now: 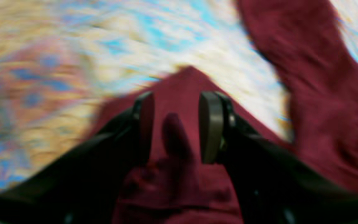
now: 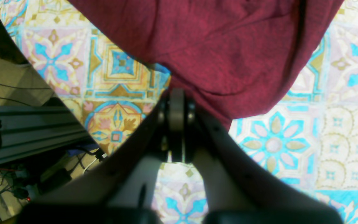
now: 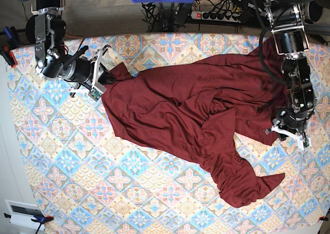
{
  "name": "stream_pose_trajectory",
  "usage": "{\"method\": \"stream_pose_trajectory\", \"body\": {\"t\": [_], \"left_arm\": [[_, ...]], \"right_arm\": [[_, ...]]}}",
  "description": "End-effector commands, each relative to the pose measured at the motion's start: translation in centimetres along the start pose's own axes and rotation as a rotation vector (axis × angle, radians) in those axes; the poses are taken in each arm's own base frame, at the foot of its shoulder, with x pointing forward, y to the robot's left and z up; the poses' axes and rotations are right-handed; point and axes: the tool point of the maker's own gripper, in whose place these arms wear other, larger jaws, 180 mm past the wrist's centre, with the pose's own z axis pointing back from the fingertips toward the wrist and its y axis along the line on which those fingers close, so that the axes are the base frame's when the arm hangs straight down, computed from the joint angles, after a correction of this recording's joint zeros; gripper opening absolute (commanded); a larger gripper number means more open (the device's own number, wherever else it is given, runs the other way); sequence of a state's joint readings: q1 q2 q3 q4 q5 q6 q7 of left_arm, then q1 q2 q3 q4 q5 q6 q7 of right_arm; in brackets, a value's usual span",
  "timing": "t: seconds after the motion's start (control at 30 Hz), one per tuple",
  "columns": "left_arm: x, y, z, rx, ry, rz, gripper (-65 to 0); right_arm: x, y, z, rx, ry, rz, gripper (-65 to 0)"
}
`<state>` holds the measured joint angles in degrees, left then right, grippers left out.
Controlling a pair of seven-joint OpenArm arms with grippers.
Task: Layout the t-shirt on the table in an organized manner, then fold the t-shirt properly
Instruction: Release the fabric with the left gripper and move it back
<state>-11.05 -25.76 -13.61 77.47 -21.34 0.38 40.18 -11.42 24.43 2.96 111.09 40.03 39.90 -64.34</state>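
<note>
The dark maroon t-shirt (image 3: 180, 105) lies crumpled and spread across the middle of the patterned table (image 3: 77, 156), one part trailing toward the front right. My right gripper (image 3: 103, 78) is at the shirt's left corner. In the right wrist view its fingers (image 2: 177, 115) are pressed together on the edge of the t-shirt (image 2: 222, 46). My left gripper (image 3: 289, 133) hovers over the shirt's right side. The blurred left wrist view shows the left gripper (image 1: 177, 124) with jaws apart and a ridge of the t-shirt (image 1: 174, 174) between them, not pinched.
A power strip (image 3: 221, 15) and cables run along the table's back edge. Clamps (image 3: 7, 53) sit at the left edge. Beyond the table corner in the right wrist view are a metal rail (image 2: 26, 124) and wires. Bare tablecloth (image 2: 275, 143) shows at the front.
</note>
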Motion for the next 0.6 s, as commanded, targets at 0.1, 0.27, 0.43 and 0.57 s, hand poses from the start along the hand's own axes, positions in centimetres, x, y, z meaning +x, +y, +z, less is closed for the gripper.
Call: {"method": "stream_pose_trajectory", "body": {"t": [0.1,0.27,0.43,0.57], "left_arm": [[0.0,1.5,-0.8,0.047,0.003,-0.029,-41.5],[-1.9,2.4,-1.5,0.068,0.052,-0.018,-41.5],[-3.7,3.7,-2.4,0.097,0.062,-0.002,-41.5],[-4.6,2.0,-2.8,0.062,0.084,-0.044,-41.5]], "right_arm": [[1.0,-0.3,0.5,-0.006,-0.031,0.019,-65.0],[0.9,-0.2,0.5,-0.005,-0.031,0.018,-65.0],[1.0,-0.2,0.5,-0.006,-0.031,0.02,-65.0],[1.0,-0.2,0.5,-0.005,-0.033,0.02,-65.0]]}}
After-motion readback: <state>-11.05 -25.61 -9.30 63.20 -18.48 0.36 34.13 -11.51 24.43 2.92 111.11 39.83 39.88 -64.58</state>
